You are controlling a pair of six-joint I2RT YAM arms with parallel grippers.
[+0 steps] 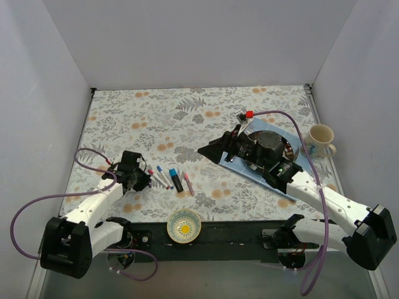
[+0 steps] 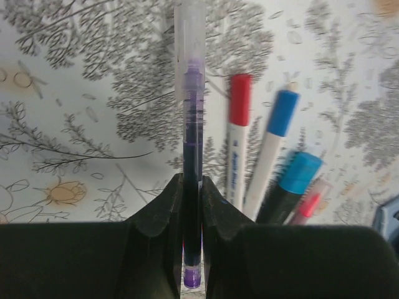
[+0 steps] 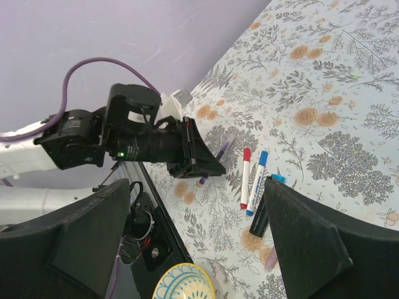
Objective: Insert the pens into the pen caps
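My left gripper is shut on a thin dark-purple pen, which runs forward between the jaws to a clear far end. The same gripper hovers just left of the other pens. These lie in a row on the floral cloth: a white pen with a red cap, a white pen with a blue cap, a black marker with a light-blue end and a pink pen. My right gripper is open and empty, right of the pens, and looks down at them.
A blue tray with dark cutlery lies under the right arm. A cream mug stands at the far right. A yellow-and-blue bowl sits at the near edge between the arm bases. Purple cables loop beside both arms.
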